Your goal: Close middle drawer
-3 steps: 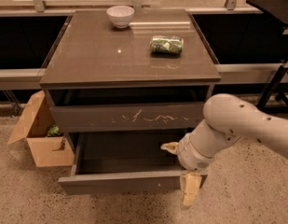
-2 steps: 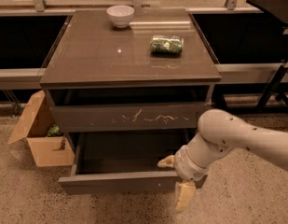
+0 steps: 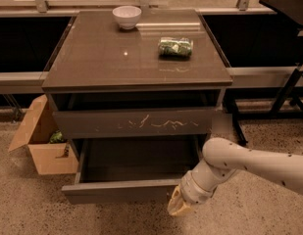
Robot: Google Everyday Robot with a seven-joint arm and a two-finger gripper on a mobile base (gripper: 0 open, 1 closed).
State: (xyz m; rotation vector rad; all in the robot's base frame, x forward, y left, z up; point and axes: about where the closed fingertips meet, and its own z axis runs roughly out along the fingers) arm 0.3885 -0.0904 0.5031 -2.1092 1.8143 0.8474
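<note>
The middle drawer (image 3: 116,192) is pulled well out of the grey-brown cabinet (image 3: 92,77), and its dark inside looks empty. Its flat front faces me, low in the view. Above it is the drawer front with pale squiggly scratches (image 3: 136,124), which stands slightly out. My gripper (image 3: 177,204), pale yellow on the end of the white arm (image 3: 249,165), is low at the right part of the middle drawer's front, at or just in front of its face. I cannot tell whether it touches.
A white bowl (image 3: 126,16) and a green can (image 3: 175,48) sit on the cabinet top. An open cardboard box (image 3: 40,141) stands on the floor to the left. Black table legs (image 3: 288,92) stand at the right. The floor is speckled.
My arm has moved down, lowering the gripper by the right part of the drawer's front. The drawer stands as far out as before.
</note>
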